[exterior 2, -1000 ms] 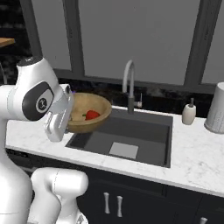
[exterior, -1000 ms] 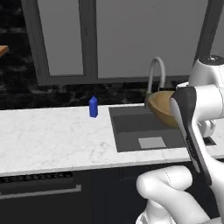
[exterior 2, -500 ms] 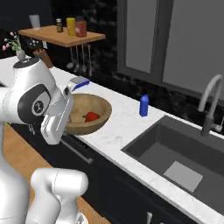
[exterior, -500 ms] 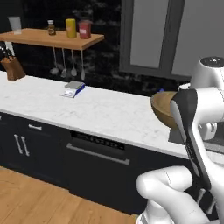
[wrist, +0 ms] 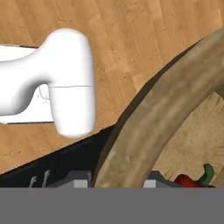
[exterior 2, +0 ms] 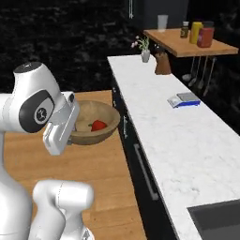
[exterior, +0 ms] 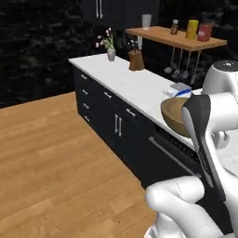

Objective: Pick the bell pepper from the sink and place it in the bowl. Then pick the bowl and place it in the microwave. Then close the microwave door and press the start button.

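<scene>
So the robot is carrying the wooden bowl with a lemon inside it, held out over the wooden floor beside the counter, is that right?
Not quite: it is a red bell pepper in the bowl, not a lemon. The right base view shows it lying inside, and the hand view shows its red skin and green stem. The rest holds: the gripper is clamped on the bowl's rim, and the bowl hangs over the wooden floor beside the counter.

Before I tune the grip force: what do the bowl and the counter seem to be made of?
The bowl looks like wood with a smooth matte finish: tan-brown, faint grain along its rim in the hand view. The counter looks like polished white marble or marble-look stone, judging by its grey veining; the rendering leaves that open.
</scene>
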Controlling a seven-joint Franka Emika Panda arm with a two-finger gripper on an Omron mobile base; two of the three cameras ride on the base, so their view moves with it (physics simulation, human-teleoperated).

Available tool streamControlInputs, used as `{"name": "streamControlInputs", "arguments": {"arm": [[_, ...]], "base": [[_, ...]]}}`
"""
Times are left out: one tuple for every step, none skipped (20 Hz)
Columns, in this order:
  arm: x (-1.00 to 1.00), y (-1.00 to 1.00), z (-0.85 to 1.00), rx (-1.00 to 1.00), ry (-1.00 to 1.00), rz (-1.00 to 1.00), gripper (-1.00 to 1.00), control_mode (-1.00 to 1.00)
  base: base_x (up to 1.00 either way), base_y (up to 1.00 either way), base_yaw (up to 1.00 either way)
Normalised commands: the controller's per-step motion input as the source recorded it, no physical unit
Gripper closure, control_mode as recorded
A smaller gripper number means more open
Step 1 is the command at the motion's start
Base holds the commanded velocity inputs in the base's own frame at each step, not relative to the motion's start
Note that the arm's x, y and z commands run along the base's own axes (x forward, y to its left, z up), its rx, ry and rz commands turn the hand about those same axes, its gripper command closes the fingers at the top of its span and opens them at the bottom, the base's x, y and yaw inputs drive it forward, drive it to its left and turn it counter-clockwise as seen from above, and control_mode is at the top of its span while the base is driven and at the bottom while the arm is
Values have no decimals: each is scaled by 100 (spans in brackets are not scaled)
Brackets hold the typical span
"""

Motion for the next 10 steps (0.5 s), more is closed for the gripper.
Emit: {"name": "streamControlInputs", "arguments": {"arm": [[0,0,0,0,0,0,100,100],[0,0,0,0,0,0,100,100],[0,0,0,0,0,0,100,100],[0,0,0,0,0,0,100,100],[0,0,0,0,0,0,100,100],[0,0,0,0,0,0,100,100],[0,0,0,0,0,0,100,100],[0,0,0,0,0,0,100,100],[0,0,0,0,0,0,100,100],[0,0,0,0,0,0,100,100]], "base": [[1,0,95],[1,0,93],[1,0,93],[1,0,93],[1,0,94],[1,0,95],[1,0,96],[0,0,98],[0,0,98],[0,0,98]]}}
